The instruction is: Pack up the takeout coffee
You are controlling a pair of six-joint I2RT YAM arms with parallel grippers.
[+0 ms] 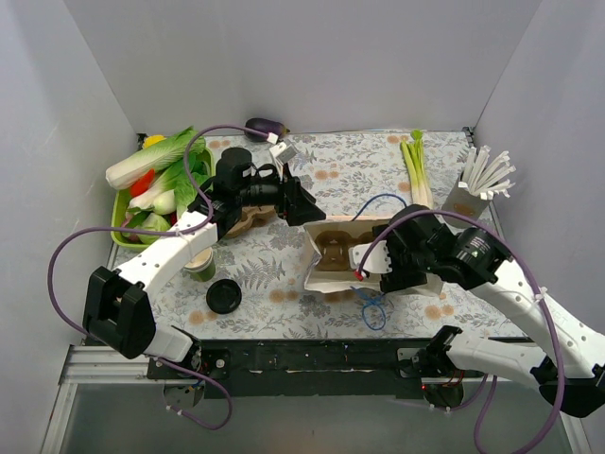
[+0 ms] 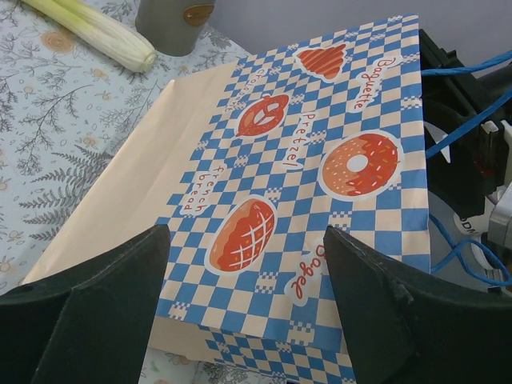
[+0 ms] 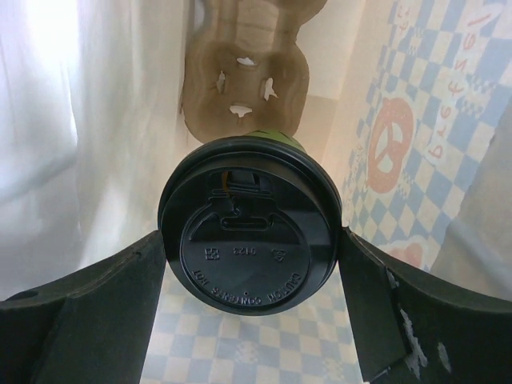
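Two tools meet at one bag. The right tool (image 3: 252, 256) is clamped on the takeout coffee (image 3: 248, 228), its fingers (image 3: 104, 304) pressing both sides of the black lid, with the green cup just visible behind. Cup and tool sit inside the mouth of the paper bag (image 1: 331, 257) at the centre of the top view, a brown cup carrier (image 3: 244, 72) deeper in. The left tool (image 2: 246, 240) stands apart, over the bag's blue-checked face. A loose black lid (image 1: 224, 296) lies on the worktop (image 1: 359, 170), lower left.
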